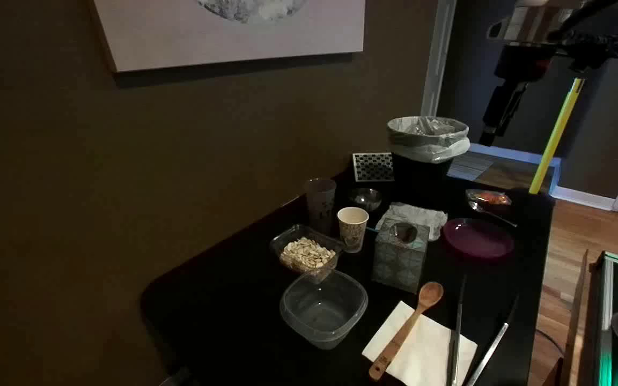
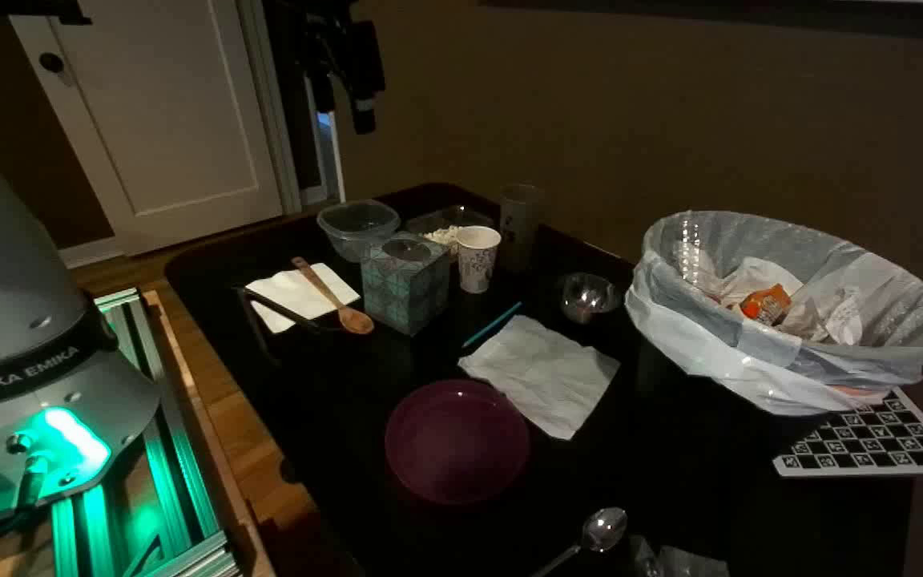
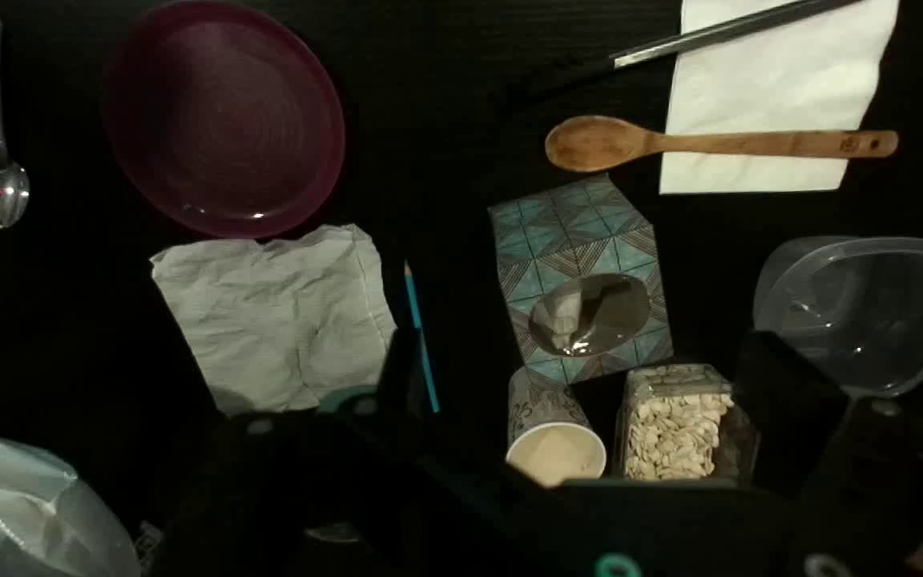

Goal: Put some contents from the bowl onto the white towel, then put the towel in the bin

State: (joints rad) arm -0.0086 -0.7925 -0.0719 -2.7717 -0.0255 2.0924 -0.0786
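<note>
Gripper (image 2: 344, 116) hangs high above the table (image 1: 234, 311), its 2 fingers spread wide with nothing between them, probably to leave room for straddling the pale seeds (image 1: 308, 253) or the clear bowl (image 3: 740, 449) holding them, which sits by the wall-side edge just beside the paper cup (image 1: 353, 230). White towel (image 3: 277, 320) lies unfolded beside the maroon plate (image 3: 225, 120), presumably so seeds can land flat and be bundled, and toward the end edge where the lined bin (image 1: 426, 151) stands, likely for a short carry
</note>
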